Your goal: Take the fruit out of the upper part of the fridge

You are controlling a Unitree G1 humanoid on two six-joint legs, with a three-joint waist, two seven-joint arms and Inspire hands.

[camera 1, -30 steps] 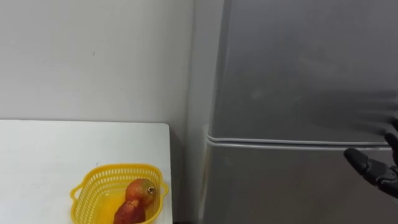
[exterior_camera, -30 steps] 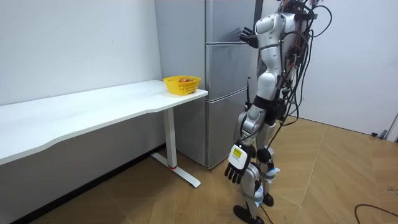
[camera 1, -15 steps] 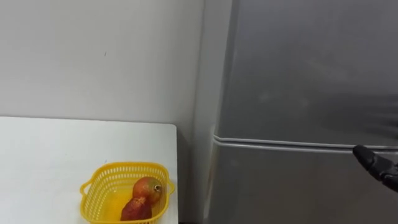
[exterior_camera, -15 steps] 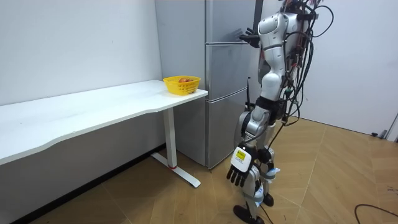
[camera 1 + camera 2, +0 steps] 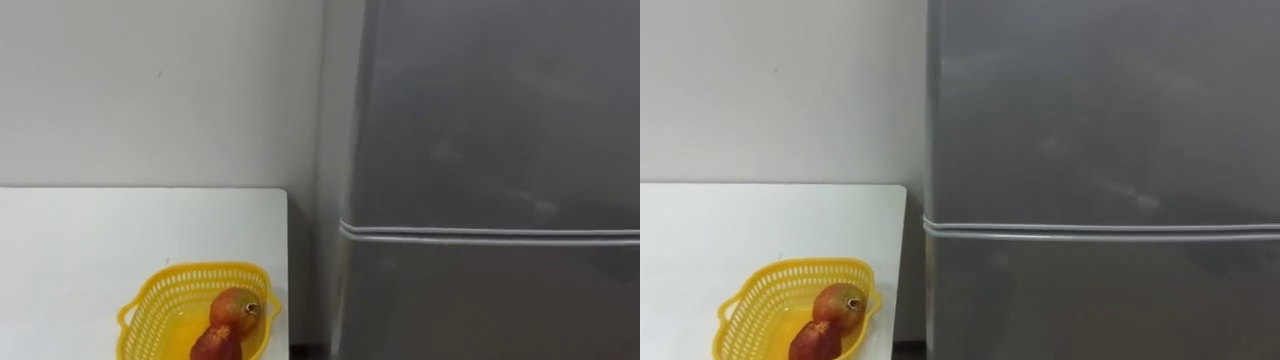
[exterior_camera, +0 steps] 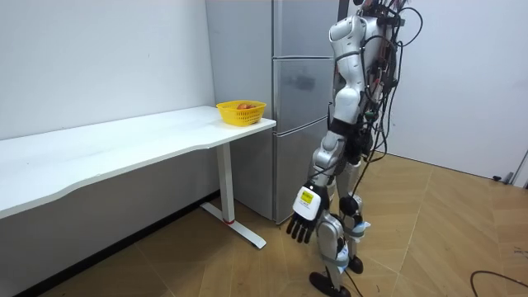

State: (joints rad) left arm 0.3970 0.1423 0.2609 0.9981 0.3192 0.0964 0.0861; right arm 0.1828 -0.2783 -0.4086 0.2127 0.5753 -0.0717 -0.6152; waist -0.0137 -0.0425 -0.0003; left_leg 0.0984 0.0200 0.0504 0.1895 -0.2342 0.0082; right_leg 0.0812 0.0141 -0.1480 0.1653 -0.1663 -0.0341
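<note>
The robot stands upright on the wooden floor (image 6: 429, 239), facing the grey fridge (image 6: 301, 99) from close by, with the white table (image 6: 124, 144) off at the room view's 9 o'clock. Its left hand (image 6: 300, 224) hangs low beside its leg, at about 6 o'clock of the room view, fingers loose and spread, grasping nothing. Seen from the head, the fridge takes up the side from 12 through 3 to 5 o'clock. The upper door (image 5: 480, 120) is closed flat, and a pale seam (image 5: 480, 235) at 3 o'clock parts it from the lower door (image 5: 480, 305), also closed. Whatever the upper compartment holds is hidden behind that door. At 7 o'clock a yellow basket (image 5: 190, 268) sits on the table near the corner next to the fridge, apart from the fridge's side, with 2 reddish fruits (image 5: 235, 308) in it, touching each other. A plain white wall (image 5: 150, 90) fills 10 o'clock above the table
</note>
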